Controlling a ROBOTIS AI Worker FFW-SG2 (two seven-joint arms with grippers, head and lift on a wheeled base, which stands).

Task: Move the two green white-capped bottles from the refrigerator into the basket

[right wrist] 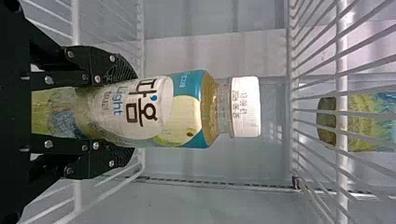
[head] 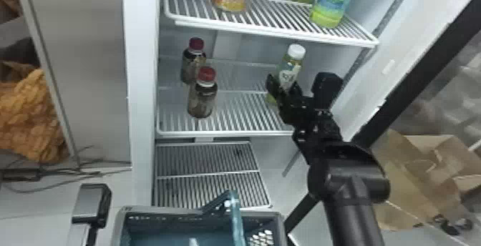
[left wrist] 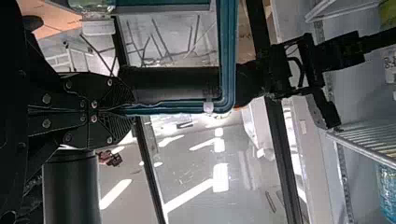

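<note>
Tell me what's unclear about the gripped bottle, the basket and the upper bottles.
Base of gripped bottle: right wrist view, behind the right gripper.
Near side of basket: head view, past the bottom edge.
Pale thing inside: head view, cut by bottom edge.
Tops of upper bottles: head view, past top edge.

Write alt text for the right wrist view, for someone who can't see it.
The right gripper has its jaws closed on a green bottle with a white cap, inside the refrigerator. Beyond the cap is a wire shelf, with another bottle seen through its bars.
</note>
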